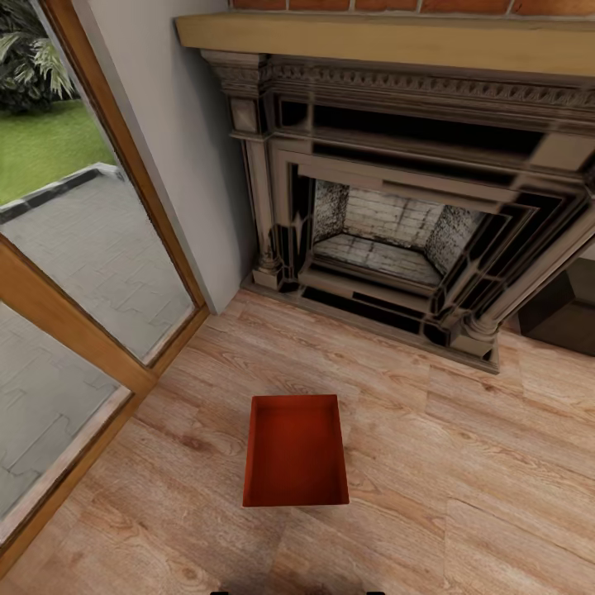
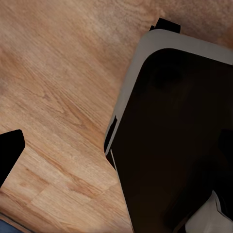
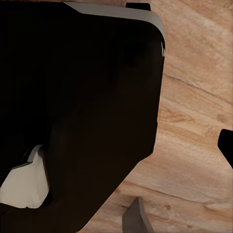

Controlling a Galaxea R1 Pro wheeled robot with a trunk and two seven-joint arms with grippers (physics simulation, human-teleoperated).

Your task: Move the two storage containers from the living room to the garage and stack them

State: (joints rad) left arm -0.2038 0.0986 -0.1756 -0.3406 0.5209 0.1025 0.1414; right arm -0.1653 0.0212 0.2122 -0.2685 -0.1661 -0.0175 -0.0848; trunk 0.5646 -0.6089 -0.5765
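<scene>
One red-orange open-topped storage container (image 1: 295, 450) sits empty on the living room's light wood plank floor, in front of the dark ornate fireplace (image 1: 388, 248), just ahead of me in the head view. In the left wrist view a black fingertip (image 2: 9, 153) sits at the picture's edge over bare planks. Likewise, a black fingertip (image 3: 226, 144) shows at the edge of the right wrist view. Both fingertips stand far out from the middle and hold nothing. Each wrist camera looks down at my own black, grey-rimmed base (image 2: 174, 136) (image 3: 77, 107), well away from the container.
A wood-framed glass door (image 1: 83, 314) runs along the left, with paving and grass outside. Red brick (image 1: 397, 5) tops the mantel. A dark block (image 1: 566, 310) stands at the right of the fireplace. Open plank floor (image 1: 463, 463) surrounds the container.
</scene>
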